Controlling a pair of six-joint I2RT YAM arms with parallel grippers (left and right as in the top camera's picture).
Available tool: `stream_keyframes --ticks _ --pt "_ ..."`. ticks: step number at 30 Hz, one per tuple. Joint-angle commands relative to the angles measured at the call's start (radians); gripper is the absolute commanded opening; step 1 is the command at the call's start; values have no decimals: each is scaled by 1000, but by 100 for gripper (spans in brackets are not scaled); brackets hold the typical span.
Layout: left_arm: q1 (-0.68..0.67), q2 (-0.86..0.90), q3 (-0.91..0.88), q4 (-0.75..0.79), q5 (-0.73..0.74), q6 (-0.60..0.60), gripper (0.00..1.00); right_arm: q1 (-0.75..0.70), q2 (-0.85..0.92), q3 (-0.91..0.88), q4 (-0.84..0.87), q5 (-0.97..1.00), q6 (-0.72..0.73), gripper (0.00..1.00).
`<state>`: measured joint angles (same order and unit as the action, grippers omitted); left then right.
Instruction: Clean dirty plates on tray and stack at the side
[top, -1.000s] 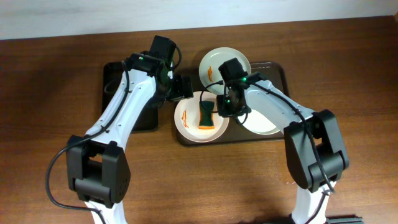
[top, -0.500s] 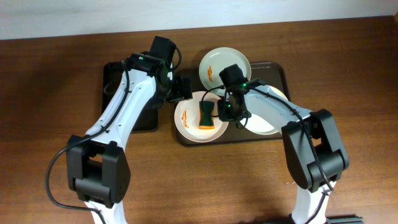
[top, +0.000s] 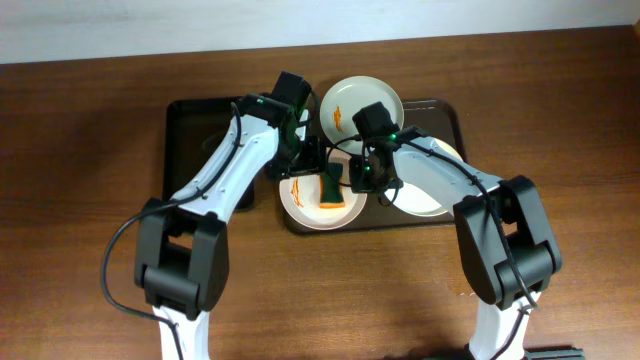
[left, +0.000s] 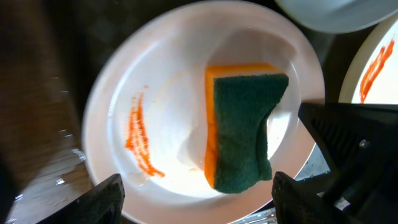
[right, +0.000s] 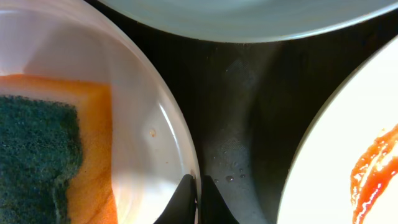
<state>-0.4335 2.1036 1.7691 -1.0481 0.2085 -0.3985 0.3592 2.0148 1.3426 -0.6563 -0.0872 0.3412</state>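
Note:
Three plates lie on the dark brown tray (top: 452, 115). The front-left plate (top: 312, 208) carries a green-and-orange sponge (top: 331, 187) and an orange smear (left: 138, 140). My left gripper (top: 310, 165) hangs open just above this plate (left: 174, 93), with its fingers (left: 199, 199) over the plate's back-left part. My right gripper (top: 362, 183) is shut on the plate's right rim (right: 198, 193). The back plate (top: 365, 100) has an orange smear. The right plate (top: 430, 198) lies mostly under my right arm.
A smaller black tray (top: 195, 120) sits left of the brown tray, partly under my left arm. Brown wooden table surrounds both trays. In the right wrist view a smeared plate (right: 348, 155) lies close beside the held rim, with wet tray floor (right: 249, 124) between.
My left arm has swung right, from beside the plate's left edge to over the plate with the sponge. My right gripper stays on the rim.

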Motion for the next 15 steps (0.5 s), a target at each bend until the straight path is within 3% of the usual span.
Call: stream_keyframes --ticks 1,15 --pt "20 75 -2 11 177 92 73 7 8 -7 0 17 1 4" --pt "19 107 -3 44 225 101 70 7 8 -7 6 12 1 4"
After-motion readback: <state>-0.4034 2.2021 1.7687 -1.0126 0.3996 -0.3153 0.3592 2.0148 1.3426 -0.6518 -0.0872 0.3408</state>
